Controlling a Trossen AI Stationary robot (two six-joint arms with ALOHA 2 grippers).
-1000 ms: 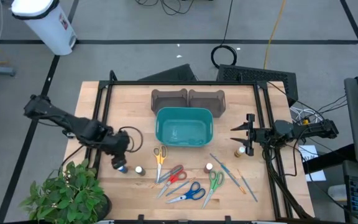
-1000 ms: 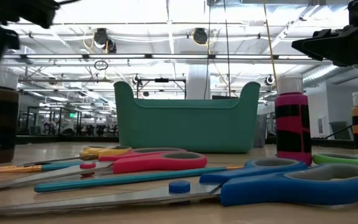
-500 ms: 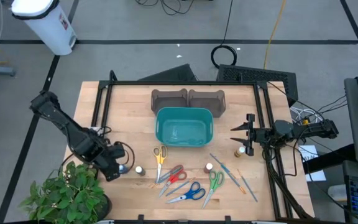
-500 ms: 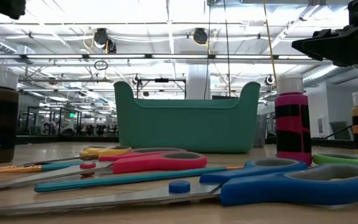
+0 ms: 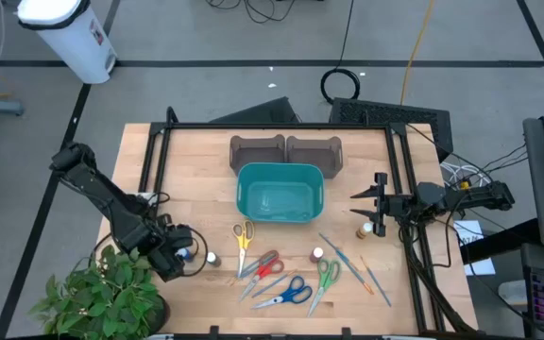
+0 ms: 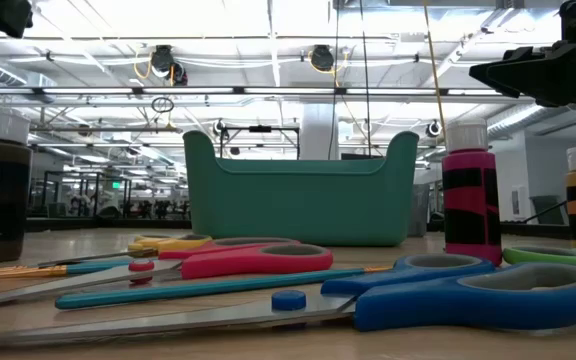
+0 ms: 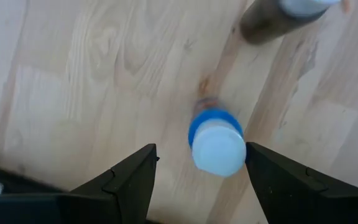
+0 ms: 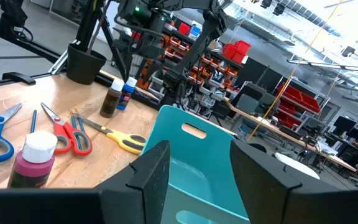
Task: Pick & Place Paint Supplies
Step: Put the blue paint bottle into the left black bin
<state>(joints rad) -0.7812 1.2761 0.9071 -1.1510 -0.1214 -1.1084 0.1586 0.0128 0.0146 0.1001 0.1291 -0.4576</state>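
Paint supplies all lie out on the table (image 5: 206, 170); none sit in the teal bin (image 5: 280, 193), so judging from this the task is barely begun.

Count, high view:
- Paint bottles, four: blue bottle (image 5: 188, 253) and brown bottle (image 5: 212, 258) side by side at near left; a pink bottle (image 5: 317, 255) near centre; an amber bottle (image 5: 364, 229) at right, just beside the right gripper.
- Brushes: about three thin ones (image 5: 352, 263) near right; exact number hard to tell.
- Scissors, four pairs (image 5: 274, 274), not part of the job.

Left gripper (image 5: 179, 257) hangs directly over the blue bottle, jaws spread wide to either side of its white cap, grasping nothing.

Right gripper (image 5: 366, 200) waits at the right table edge, jaws parted, empty.

Left to do: every bottle and brush into the bin, blue bottle likely first.
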